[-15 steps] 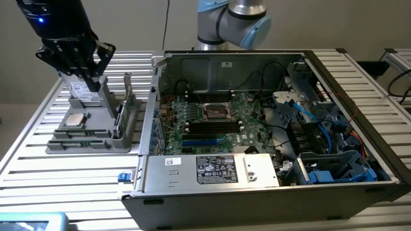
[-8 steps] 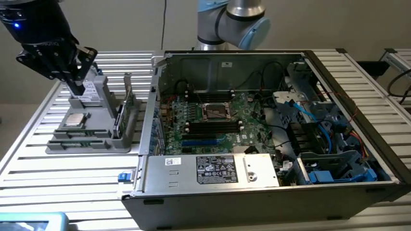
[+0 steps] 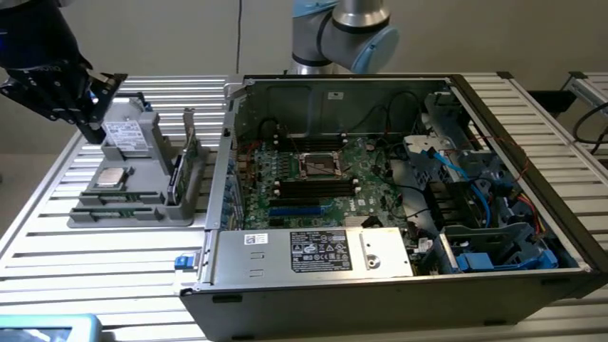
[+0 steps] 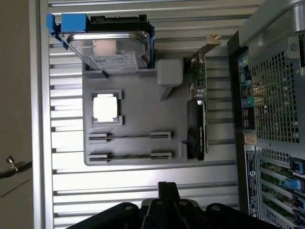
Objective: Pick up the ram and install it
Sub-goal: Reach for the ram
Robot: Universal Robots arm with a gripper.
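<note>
Two ram sticks stand on edge in the holders of a grey tray (image 3: 142,214), one ram stick (image 3: 122,199) behind the other (image 3: 114,211). From above they look like thin dark lines (image 4: 131,136) (image 4: 131,156). My gripper (image 3: 95,132) hangs shut with nothing in it high over the tray's near end, toward the ram. In the wrist view its fingertips (image 4: 162,190) are pressed together, a short way off the tray's edge nearest the ram. The motherboard's black memory slots (image 3: 317,187) lie inside the open computer case (image 3: 285,265).
The tray also carries a silver processor chip (image 4: 105,107) and a tall green expansion card (image 4: 198,114) standing on edge on the side toward the case. Cables and drive bays crowd the case's part at the exterior view's right. Everything rests on a slatted aluminium table (image 3: 95,278).
</note>
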